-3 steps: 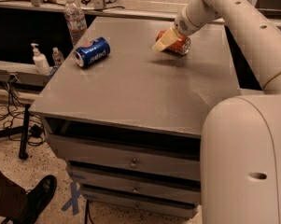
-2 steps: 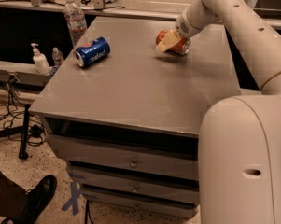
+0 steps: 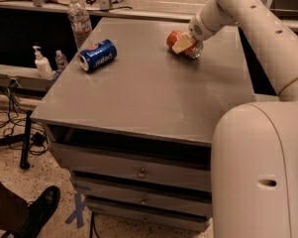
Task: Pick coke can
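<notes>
Grey surface point(image 3: 148, 98): blue can point(image 3: 97, 55) lies near the far-left corner, well apart. Coke can point(image 3: 175, 36) lies tipped near the far-right edge, gripper point(image 3: 186, 44) on it, fingers point(image 3: 181, 43) closing around its body. Risk: the round can slips or rolls out if the pinch is off-centre.

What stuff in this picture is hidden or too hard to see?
1. Coke can: camera view; the gripper, at the table's far right, covers most of it, so its lettering is hidden.
2. Person: camera view; cut off by the bottom-left edge, only a shoe and leg show.
3. Gap under the tabletop: camera view; too dark to see inside.
</notes>
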Available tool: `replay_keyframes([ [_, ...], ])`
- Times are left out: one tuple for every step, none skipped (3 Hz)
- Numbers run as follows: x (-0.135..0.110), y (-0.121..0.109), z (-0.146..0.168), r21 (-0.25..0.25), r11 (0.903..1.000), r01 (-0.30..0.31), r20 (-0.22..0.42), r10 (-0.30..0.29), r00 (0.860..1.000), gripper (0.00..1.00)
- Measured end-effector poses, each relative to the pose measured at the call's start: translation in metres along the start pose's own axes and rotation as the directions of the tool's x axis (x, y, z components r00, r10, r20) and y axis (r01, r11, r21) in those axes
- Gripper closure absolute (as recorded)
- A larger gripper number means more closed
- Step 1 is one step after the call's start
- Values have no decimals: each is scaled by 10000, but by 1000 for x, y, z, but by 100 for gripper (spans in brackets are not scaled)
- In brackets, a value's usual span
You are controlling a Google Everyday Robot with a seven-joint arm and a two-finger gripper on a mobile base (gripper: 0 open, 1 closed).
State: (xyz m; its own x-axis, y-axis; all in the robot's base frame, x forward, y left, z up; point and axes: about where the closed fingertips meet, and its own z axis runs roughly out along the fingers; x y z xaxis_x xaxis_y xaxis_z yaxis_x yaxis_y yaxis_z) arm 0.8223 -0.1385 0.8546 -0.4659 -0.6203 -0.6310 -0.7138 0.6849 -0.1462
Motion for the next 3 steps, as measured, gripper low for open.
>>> replay_keyframes([
  [-1, 5, -16, -104, 9999, -100, 147, 102, 9998, 88],
  [-5, 20, -44, -393, 9989, -273, 651, 299, 9974, 100],
  [-19, 45, -83, -902, 9947, -488, 1614, 630, 9849, 100],
])
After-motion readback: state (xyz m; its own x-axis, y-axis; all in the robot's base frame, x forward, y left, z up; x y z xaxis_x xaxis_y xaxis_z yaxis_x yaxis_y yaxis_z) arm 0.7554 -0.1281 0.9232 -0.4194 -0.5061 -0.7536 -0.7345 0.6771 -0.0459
